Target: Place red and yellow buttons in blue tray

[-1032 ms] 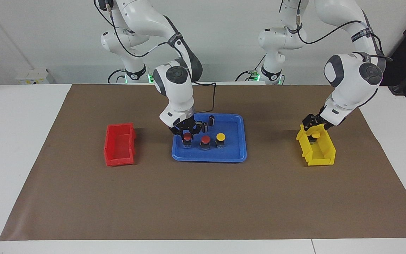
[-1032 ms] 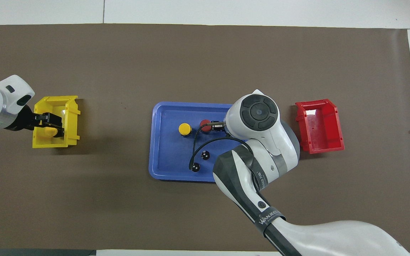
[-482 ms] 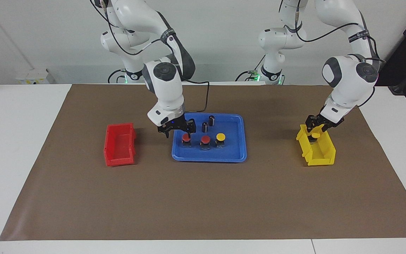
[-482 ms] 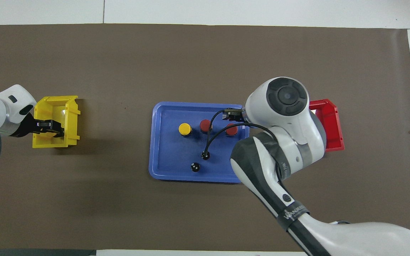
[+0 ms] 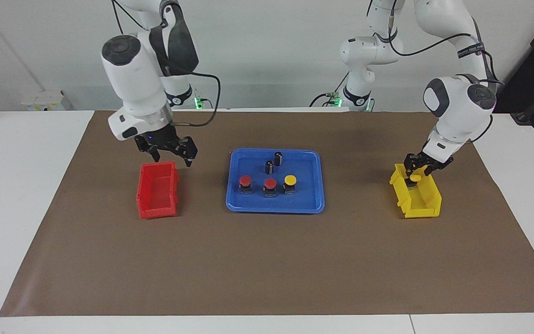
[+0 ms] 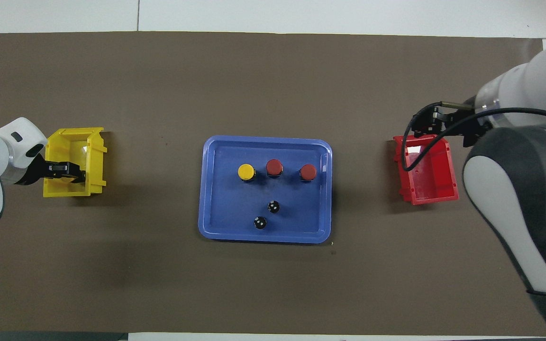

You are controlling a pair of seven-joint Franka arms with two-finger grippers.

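Right claw (image 5: 173, 152) has left the blue tray (image 5: 315, 204) and now hangs above the red bin (image 5: 157, 190), at the bin's edge farther from the robots. Its fingers are spread and carry nothing. A second ago it stood low over the red button (image 5: 245, 181) at the right arm's end of the row; that button now stands free on its dark base in the tray.

In the tray now: two red buttons, the second (image 5: 270, 184) mid-row, and one yellow button (image 5: 290, 181), in a line along the tray's edge farther from the robots. Two dark cylinders (image 5: 274, 162) stand toward the tray's nearer edge.

Left claw (image 5: 418, 167) is down in the yellow bin (image 5: 422, 200), toward the left arm's end of the table, fingers either side of the last yellow button (image 5: 415, 177). They have drawn in over the past second, but whether they grip it I cannot tell.

Judgement: three of four buttons are placed. What remains is lifting the last yellow button and carrying it to the tray. The right arm seems finished, as the red bin looks empty.
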